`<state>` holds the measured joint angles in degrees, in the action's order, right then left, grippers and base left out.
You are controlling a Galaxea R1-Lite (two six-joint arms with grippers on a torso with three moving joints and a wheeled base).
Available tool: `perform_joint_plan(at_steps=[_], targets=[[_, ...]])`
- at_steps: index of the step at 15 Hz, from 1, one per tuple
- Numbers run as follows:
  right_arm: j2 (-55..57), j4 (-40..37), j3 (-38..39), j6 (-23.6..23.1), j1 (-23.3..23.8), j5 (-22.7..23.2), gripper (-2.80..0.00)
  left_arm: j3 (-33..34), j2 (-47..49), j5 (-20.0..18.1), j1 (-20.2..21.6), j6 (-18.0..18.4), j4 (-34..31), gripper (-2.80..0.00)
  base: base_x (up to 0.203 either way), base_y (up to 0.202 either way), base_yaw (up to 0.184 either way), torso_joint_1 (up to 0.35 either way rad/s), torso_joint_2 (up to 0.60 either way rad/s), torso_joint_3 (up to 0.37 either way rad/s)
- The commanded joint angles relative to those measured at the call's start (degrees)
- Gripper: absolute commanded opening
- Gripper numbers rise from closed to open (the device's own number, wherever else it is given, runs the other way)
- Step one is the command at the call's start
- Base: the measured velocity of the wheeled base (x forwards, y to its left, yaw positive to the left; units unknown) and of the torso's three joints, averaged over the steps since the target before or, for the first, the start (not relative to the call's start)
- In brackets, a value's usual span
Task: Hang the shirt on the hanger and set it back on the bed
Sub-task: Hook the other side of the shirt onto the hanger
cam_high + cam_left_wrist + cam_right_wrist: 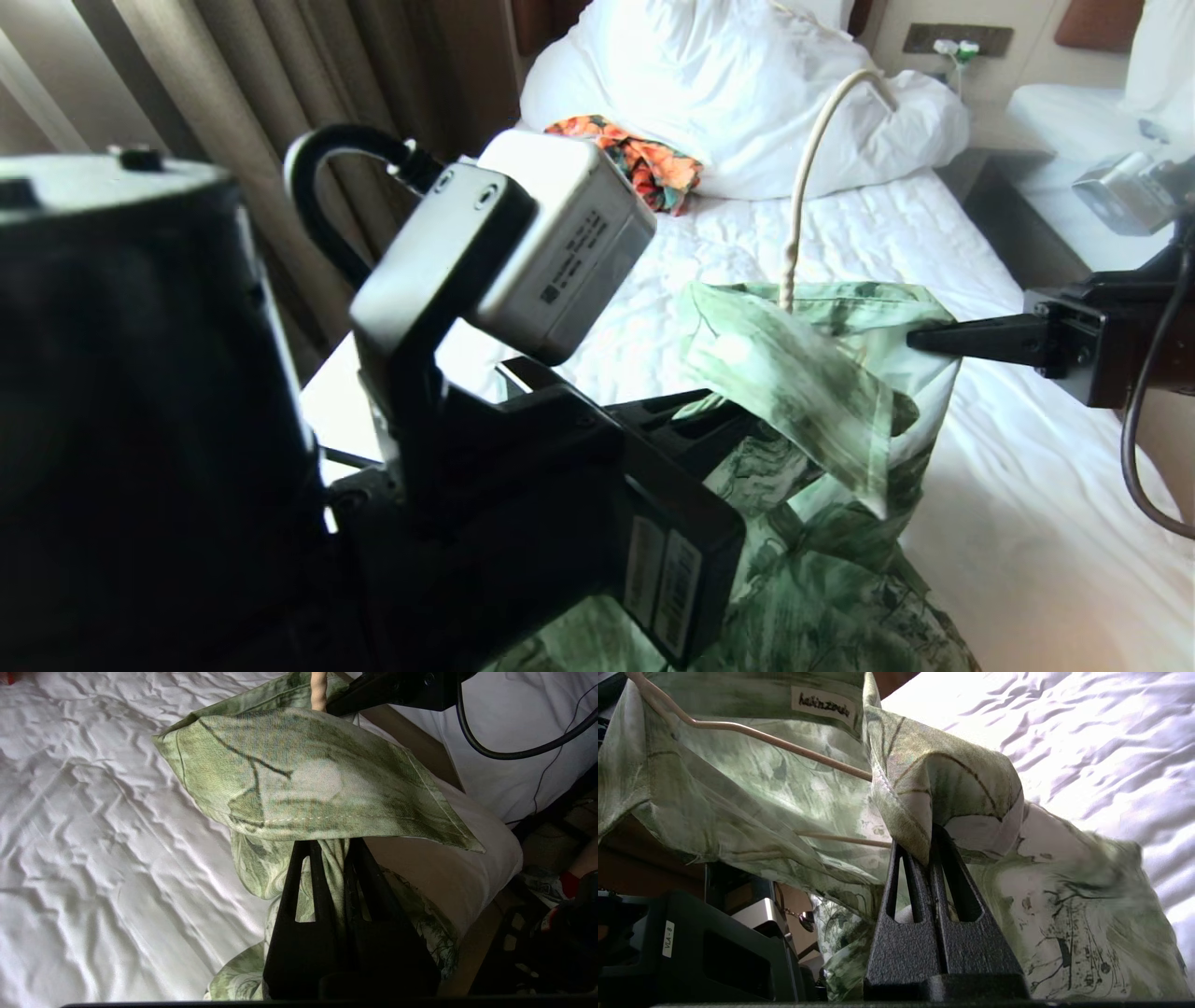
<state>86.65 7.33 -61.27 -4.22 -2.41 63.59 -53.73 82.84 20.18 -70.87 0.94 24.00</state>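
We're holding floral shirt (822,392) above bed (980,523), hanger (803,196) already threaded inside. Left gripper (334,851) pinching fabric under collar; right gripper (930,851) clamping collar edge. Next, we judge: lowering both together onto bed, then letting go.

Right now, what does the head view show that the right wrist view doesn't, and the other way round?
Only the head view shows the orange floral garment by the white pillows, the hanger hook rising above the collar, and both arms at once. Only the right wrist view shows the shirt's neck label and the hanger's wire running inside the fabric. Both show the green shirt held over the bed, with the right gripper shut on it.
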Motion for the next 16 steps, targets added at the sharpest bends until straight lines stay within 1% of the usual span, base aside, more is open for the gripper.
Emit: perform_joint_plan(at_steps=[1,2,3,6,7,9,10,11,14,16], targets=[[-0.87,0.18,-0.39,-0.09,-0.02,0.31,-2.8,1.68,3.9,-0.67,0.03,0.03,7.74,-2.8,0.0,0.0,0.0,0.0,0.0,0.0],[-0.94,0.37,-0.93,-0.09,0.19,0.31,-2.8,2.28,5.43,-1.21,0.03,0.13,11.37,-2.8,0.0,0.0,0.0,0.0,0.0,0.0],[-1.0,0.76,-1.62,-0.05,0.71,0.31,-2.8,2.53,6.97,-1.39,-0.01,0.13,13.46,-2.8,0.0,0.0,0.0,0.0,0.0,0.0],[-2.22,1.06,-3.75,0.09,1.6,0.46,-2.8,2.5,10.94,-1.42,0.54,-0.81,15.32,-2.8,0.0,0.0,0.0,0.0,0.0,0.0],[-3.05,0.81,-3.69,0.09,1.54,0.48,-2.8,2.38,12.36,-1.43,1.16,-1.02,17.32,-2.8,0.0,0.0,0.0,0.0,0.0,0.0],[-5.06,0.44,-3.04,0.47,1.42,0.53,-2.8,2.22,15.53,-1.39,2.3,-0.71,23.8,-2.8,0.0,0.0,0.0,0.0,0.0,0.0],[-6.29,0.18,-2.45,1.82,1.33,0.51,-2.8,1.58,17.19,-1.24,2.54,-0.49,27.18,-2.8,0.0,0.0,0.0,0.0,0.0,0.0],[-7.39,-0.05,-1.94,2.98,1.33,0.47,-2.8,0.5,18.06,-1.12,2.8,-0.34,28.86,-2.8,0.0,0.0,0.0,0.0,0.0,0.0],[-9.69,-1.85,-1.48,3.69,1.12,0.11,-2.8,-2.13,18.38,-1.11,2.79,-0.06,28.84,-2.8,0.0,0.0,0.0,0.0,0.0,0.0],[-12.67,-6.13,-3.7,3.69,-0.39,-0.03,-2.8,-3.49,18.42,-1.02,2.76,1.61,29.0,-2.8,0.0,0.0,0.0,0.0,0.0,0.0]])
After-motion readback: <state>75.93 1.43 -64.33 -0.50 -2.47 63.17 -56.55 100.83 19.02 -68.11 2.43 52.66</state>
